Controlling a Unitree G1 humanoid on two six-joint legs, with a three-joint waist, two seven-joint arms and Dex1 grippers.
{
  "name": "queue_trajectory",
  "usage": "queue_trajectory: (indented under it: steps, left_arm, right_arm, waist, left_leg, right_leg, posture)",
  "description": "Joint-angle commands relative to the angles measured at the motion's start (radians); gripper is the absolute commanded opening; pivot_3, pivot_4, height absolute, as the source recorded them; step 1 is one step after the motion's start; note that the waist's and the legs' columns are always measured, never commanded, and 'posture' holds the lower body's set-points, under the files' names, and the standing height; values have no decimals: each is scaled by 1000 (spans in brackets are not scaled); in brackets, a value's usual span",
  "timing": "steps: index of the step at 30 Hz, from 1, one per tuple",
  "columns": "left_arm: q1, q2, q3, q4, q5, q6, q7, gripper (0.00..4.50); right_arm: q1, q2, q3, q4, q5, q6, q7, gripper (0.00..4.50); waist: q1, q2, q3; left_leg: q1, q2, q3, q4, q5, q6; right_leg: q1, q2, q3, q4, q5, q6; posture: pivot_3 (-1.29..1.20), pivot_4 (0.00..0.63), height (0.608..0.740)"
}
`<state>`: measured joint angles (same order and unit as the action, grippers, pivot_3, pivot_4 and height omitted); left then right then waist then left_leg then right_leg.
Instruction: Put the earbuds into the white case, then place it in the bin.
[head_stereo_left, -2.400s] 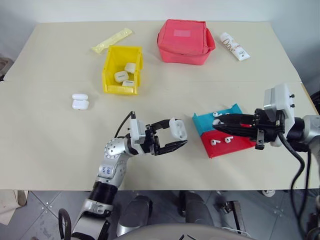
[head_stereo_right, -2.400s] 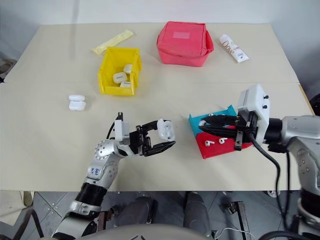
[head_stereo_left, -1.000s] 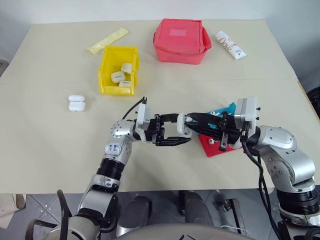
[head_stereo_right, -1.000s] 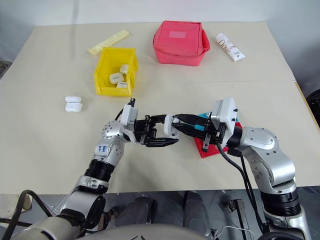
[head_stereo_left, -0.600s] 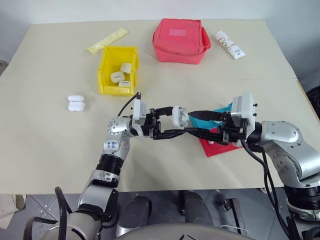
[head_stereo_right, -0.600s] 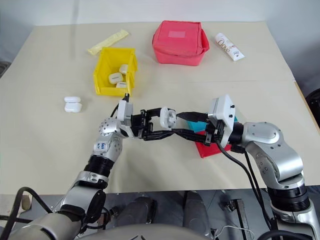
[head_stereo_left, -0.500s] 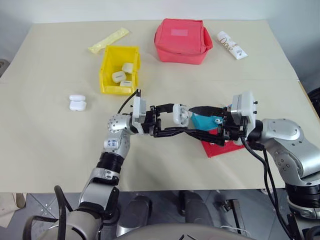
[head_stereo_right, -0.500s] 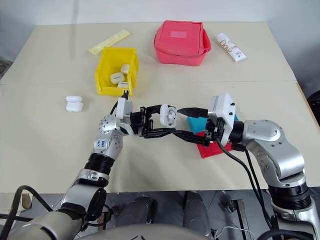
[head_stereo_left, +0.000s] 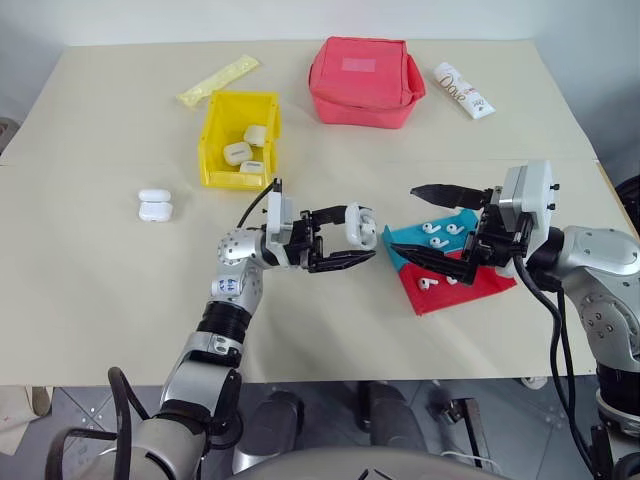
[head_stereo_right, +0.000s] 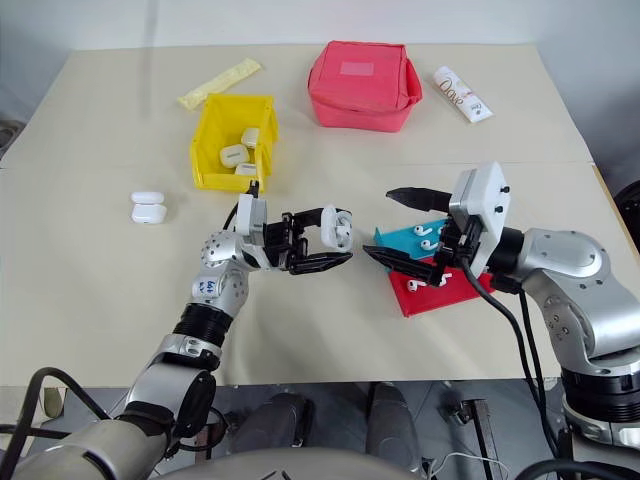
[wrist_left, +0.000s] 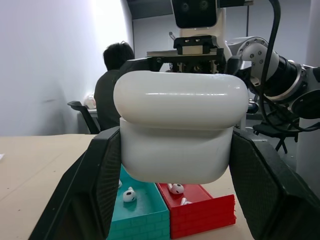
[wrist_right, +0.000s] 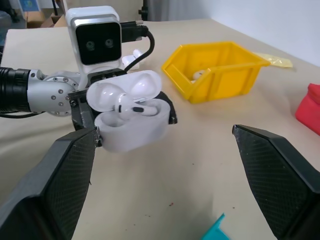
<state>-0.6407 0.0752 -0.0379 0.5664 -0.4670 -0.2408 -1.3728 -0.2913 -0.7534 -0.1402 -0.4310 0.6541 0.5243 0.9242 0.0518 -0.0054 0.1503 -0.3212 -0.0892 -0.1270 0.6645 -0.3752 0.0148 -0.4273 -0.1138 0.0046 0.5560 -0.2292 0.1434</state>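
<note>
Bright, even overhead light, soft short shadows on the pale beige table (head_stereo_left: 100, 260), left wrist view backlit and glaring, its near black fingers (wrist_left: 95, 190) blurred.

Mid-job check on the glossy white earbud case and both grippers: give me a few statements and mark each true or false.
1. The left gripper is shut on the glossy white earbud case. True.
2. That case's lid is closed. False: it stands open, with an earbud lying in it.
3. The right gripper holds an earbud. False: its jaws are open and empty.
4. The bright yellow plastic bin holds several white cases. True.
5. The teal tray is empty. False: loose earbuds lie in it.
</note>
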Motion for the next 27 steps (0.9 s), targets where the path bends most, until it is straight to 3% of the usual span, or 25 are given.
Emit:
queue_trajectory:
  steps: [1, 27]
  left_arm:
    - [9, -14, -4, -49, -16, 14, -10, 2798]
    - [60, -31, -19, -142, -14, 64, 1, 2798]
  right_arm:
    - [-25, -3, -9, -37, 7, 3, -19, 4470]
    - [-101, 23, 76, -18, 8, 23, -11, 4470]
  waist:
    - [0, 0, 0]
    - [-1, 0, 0]
  left_leg:
    - [0, 0, 0, 0, 0, 0]
    - [0, 0, 0, 0, 0, 0]
  right_leg:
    - [0, 0, 0, 0, 0, 0]
    - [0, 0, 0, 0, 0, 0]
  posture:
    - [0, 150, 740]
    - [0, 150, 740]
